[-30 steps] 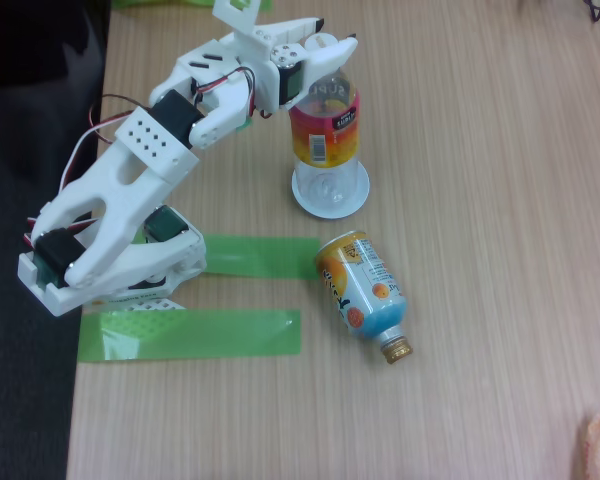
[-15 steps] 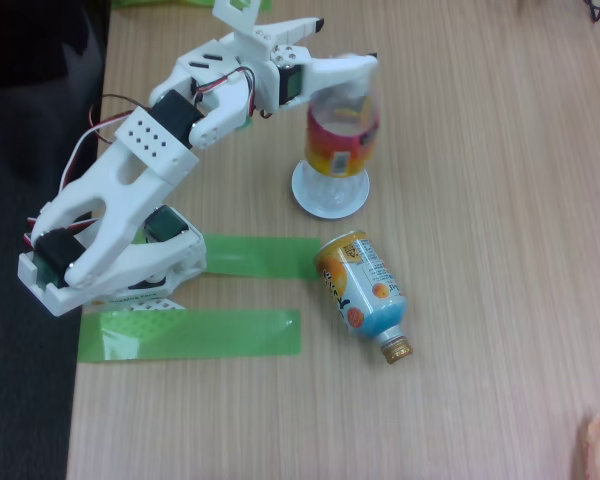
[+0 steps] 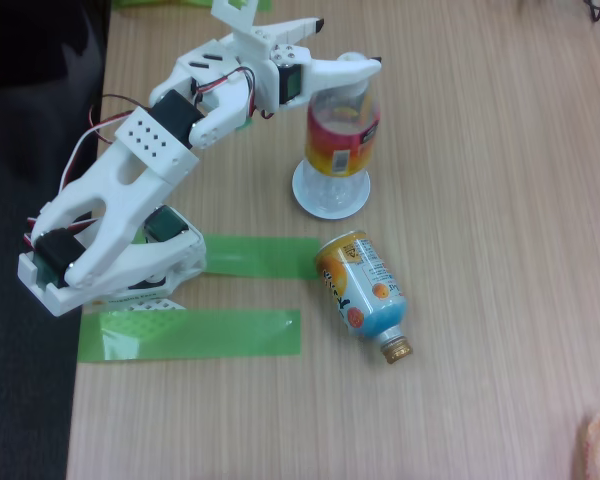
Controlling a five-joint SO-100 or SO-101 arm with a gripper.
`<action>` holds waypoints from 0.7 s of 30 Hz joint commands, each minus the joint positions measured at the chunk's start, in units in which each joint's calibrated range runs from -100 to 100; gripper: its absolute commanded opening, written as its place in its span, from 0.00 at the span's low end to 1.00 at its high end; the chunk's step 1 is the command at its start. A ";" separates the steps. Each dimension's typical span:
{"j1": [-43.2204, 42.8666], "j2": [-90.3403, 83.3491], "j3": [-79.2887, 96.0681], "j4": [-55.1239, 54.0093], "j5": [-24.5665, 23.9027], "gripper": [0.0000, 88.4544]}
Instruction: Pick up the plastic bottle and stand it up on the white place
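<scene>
— One bottle matters here: the plastic bottle (image 3: 342, 140) stands on the white place (image 3: 330, 197), its clear base inside the disc's rim and its top leaning a little to the right in the fixed view. It sits right at the claw (image 3: 348, 52), under the lower finger.

— Is the claw holding it?

— I cannot tell. The upper finger points away above, the lower one lies across the bottle's top, so the jaws look parted, but whether the lower finger presses on the cap or just covers it is unclear.

— What else is around?

— Below the claw and well apart from it, an orange-and-blue bottle-can (image 3: 364, 292) lies on its side, gold cap pointing down-right. Left of that, two green tape strips (image 3: 190, 333) run across the wooden table (image 3: 500, 200), beside the arm's base.

— What could go wrong?

— My guess: the bottle tips. It already leans, and if the finger drags sideways while withdrawing, it could pull the top over and roll the bottle off the disc. A straight lift away looks safer.

— Anything hard to make out?

— The cap is hidden behind the lower finger, the label is blurred, and the disc's far edge is masked by the clear base. An orange shape at the bottom right corner is cut off.
</scene>
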 commanded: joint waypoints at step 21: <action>16.61 -30.84 -0.91 -3.13 1.69 0.44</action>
